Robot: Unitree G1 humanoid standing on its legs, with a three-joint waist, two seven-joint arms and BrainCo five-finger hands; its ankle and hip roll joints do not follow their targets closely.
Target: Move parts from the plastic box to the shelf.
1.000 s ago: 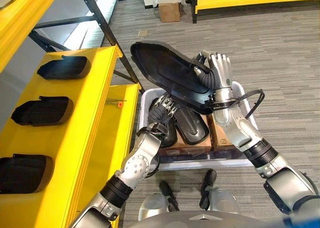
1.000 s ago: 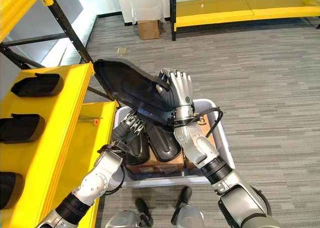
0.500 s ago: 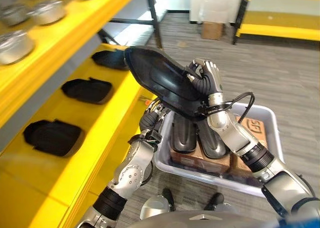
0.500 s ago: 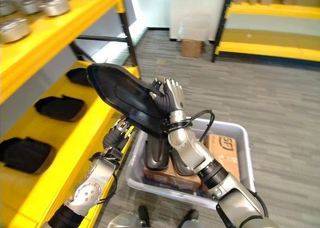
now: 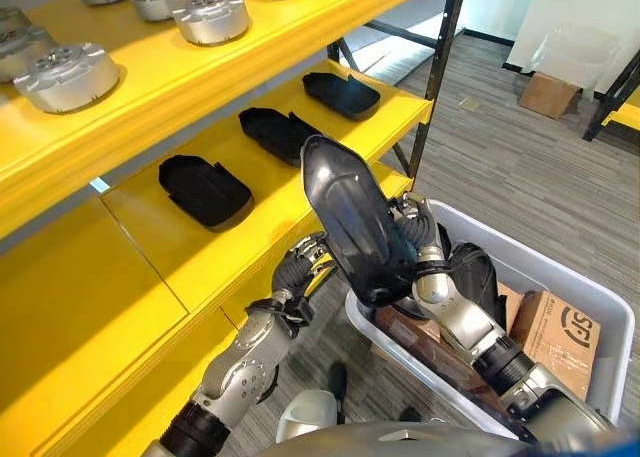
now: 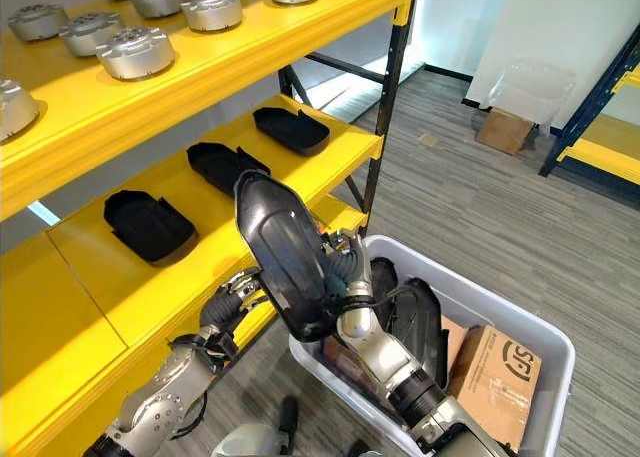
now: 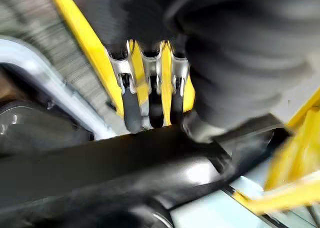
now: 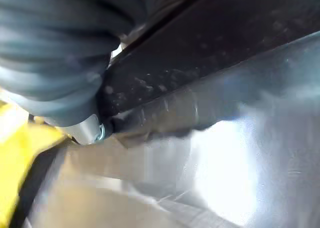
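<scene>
- While the right hand clasps the lower end of a long black moulded part, its fingers curled round the part's edge, the part stands nearly upright between the box and the shelf, its long axis running up and away from the robot.
- The left hand sits just beside the part's lower end, on the shelf side, fingers closing on the part's edge, as the left wrist view shows.
- Behind the right arm, the grey plastic box holds further black parts and a cardboard carton.
- Beyond the left hand, the yellow middle shelf carries three black parts in a row, with bare space nearer the robot; the held part would probably need laying flat to match them.
- Farthest up, silver round castings line the top shelf.
</scene>
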